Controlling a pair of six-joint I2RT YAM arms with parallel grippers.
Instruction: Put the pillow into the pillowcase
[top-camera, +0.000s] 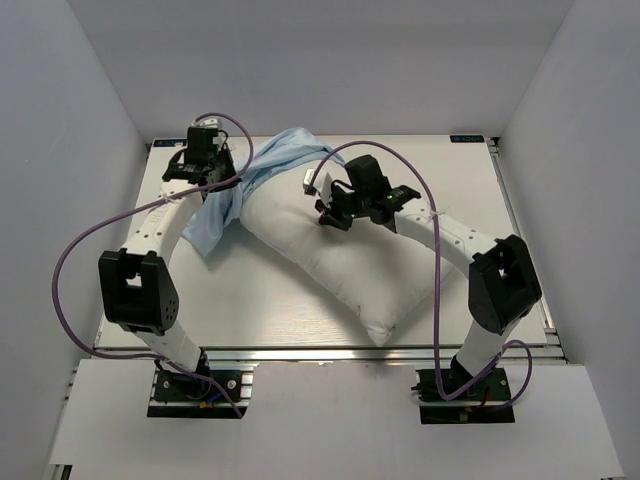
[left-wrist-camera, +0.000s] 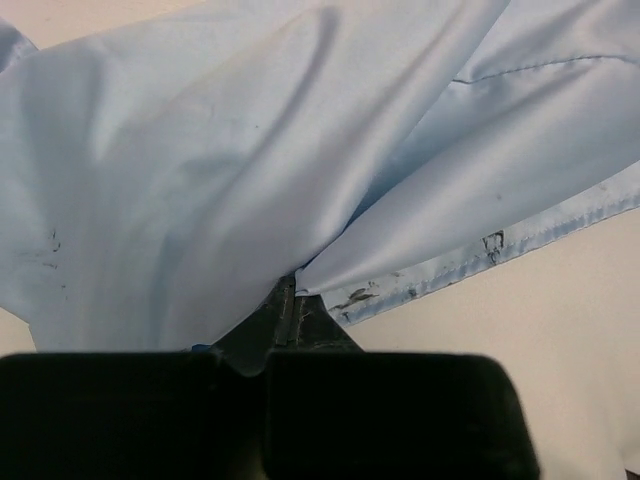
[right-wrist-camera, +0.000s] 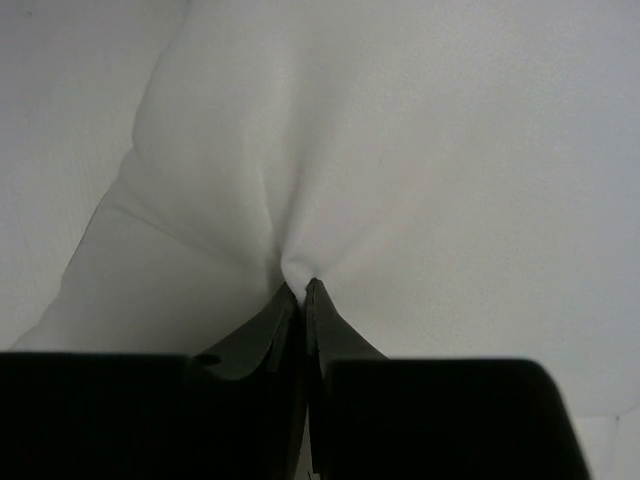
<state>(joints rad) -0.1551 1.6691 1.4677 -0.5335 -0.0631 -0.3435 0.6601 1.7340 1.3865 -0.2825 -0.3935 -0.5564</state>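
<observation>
Status: early. Insertion has barely started, if at all.

- Pillow (top-camera: 345, 265) lies diagonally on the worktop (top-camera: 250, 315), one corner near the front edge and the other end toward the far left. Nearly all of it is bare.
- Pillowcase (top-camera: 250, 180) is bunched at the pillow's far-left end, draped over and beside it. The top view doesn't show whether that end is inside the opening or just under a fold of cloth.
- Left end effector (left-wrist-camera: 292, 300): jaws closed on a pinch of blue cloth close to the hem (left-wrist-camera: 470, 268), so it is holding the pillowcase. Probably one lip of the opening, but that's a judgement, since the opening itself isn't visible.
- Right end effector (right-wrist-camera: 302, 290): jaws nipped together on a fold of the pillow's cover, with fabric puckering into the tips. The top view puts it on the pillow's upper part, just beside the blue cloth.

Done: both grasps are set, and the case meets the pillow's end.
Left: seat that end properly in the mouth, then work the case down the full length to the near corner, or feed the pillow in. That's basically the whole body.

Risk: holding the case on one side only may let the mouth sag shut. The pillow is plump and likely to bunch rather than slide.
</observation>
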